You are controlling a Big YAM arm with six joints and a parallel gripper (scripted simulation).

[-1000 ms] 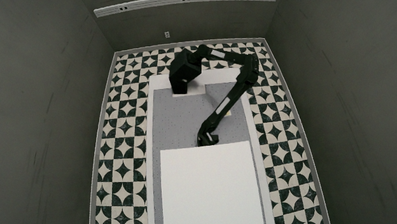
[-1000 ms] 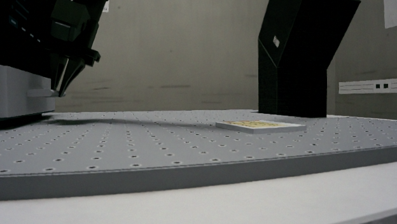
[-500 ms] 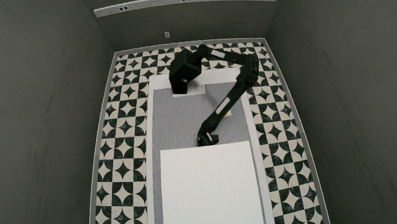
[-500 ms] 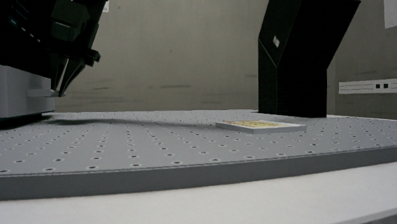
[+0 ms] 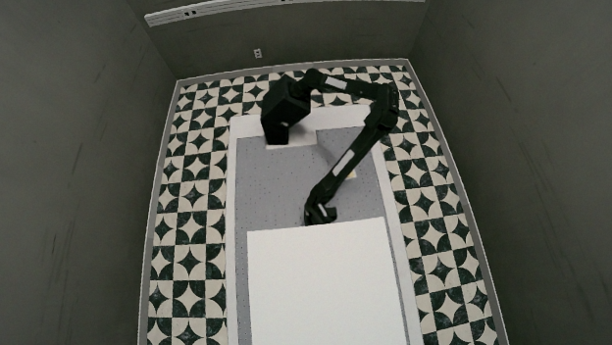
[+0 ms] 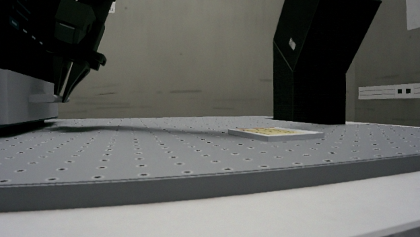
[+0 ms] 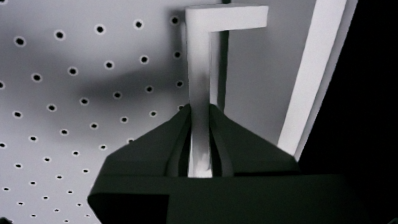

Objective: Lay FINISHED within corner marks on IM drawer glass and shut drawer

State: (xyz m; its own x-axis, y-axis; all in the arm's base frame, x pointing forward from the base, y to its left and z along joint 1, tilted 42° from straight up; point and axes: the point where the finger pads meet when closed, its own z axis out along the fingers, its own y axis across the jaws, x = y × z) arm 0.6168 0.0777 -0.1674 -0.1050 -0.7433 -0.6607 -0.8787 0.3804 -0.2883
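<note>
Top looks steeply down; exterior skims low; both include the arm.

You are seeing no change that can be made out, operator: between the earlier pictures and now, nothing is visibly shifting, turning, opening or closing in your top and exterior views. In the wrist view you are getting only the present moment, so you are having no way of telling there.
</note>
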